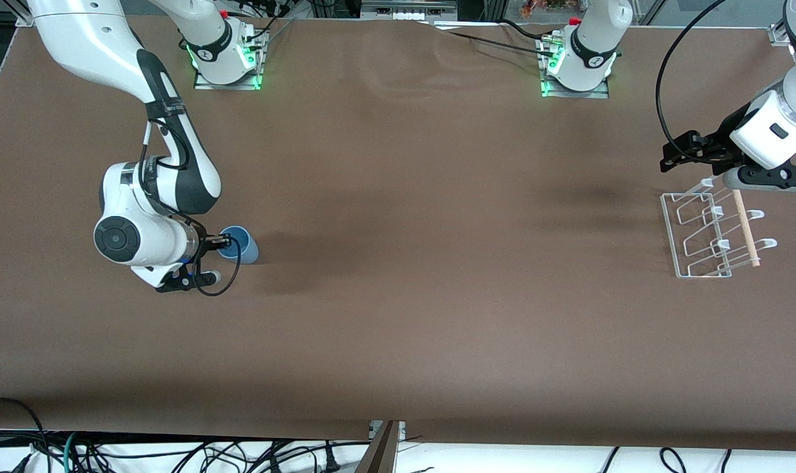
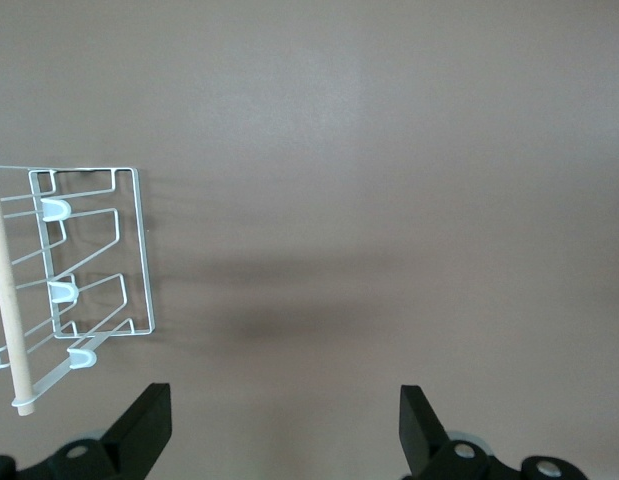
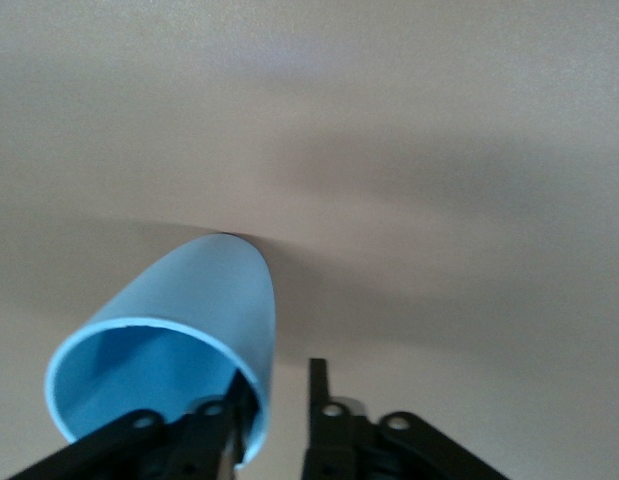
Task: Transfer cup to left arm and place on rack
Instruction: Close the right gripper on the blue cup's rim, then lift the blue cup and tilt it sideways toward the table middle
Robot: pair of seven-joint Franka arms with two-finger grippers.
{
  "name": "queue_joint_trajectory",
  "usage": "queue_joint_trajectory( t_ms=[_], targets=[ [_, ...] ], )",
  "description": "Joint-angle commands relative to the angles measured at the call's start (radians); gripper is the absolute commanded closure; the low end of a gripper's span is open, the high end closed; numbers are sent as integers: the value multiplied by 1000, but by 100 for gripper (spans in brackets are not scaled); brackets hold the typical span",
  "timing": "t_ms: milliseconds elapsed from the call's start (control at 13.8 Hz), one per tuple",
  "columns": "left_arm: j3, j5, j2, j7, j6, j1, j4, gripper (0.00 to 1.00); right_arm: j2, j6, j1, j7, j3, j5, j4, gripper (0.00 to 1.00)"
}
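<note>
Two robot arms stand at one table (image 1: 437, 295); each carries one gripper, so there are two: the right gripper (image 1: 221, 247) and the left gripper (image 1: 675, 157); each gripper has two fingers. There is one cup (image 1: 240, 244); it is the only light-blue thing on the brown surface. There is one rack (image 1: 706, 236), of white wire; it holds one wooden dowel (image 1: 746, 228); two green-lit base plates show along the table's top edge, one under each arm.
</note>
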Motion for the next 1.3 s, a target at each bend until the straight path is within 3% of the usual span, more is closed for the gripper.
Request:
queue_joint_trajectory(
  t_ms=[0, 434, 940, 1230],
  targets=[
    [0, 9, 11, 0, -20, -1, 26, 0, -21, 16, -2, 10, 2, 24, -23, 99],
    [0, 9, 11, 0, -18, -1, 26, 0, -18, 15, 5, 7, 11, 82, 57, 100],
    [2, 9, 11, 0, -20, -1, 26, 0, -11, 6, 69, 5, 23, 456, 166, 100],
    [2, 9, 11, 0, -18, -1, 29, 0, 8, 16, 152, 155, 25, 659, 227, 100]
  ],
)
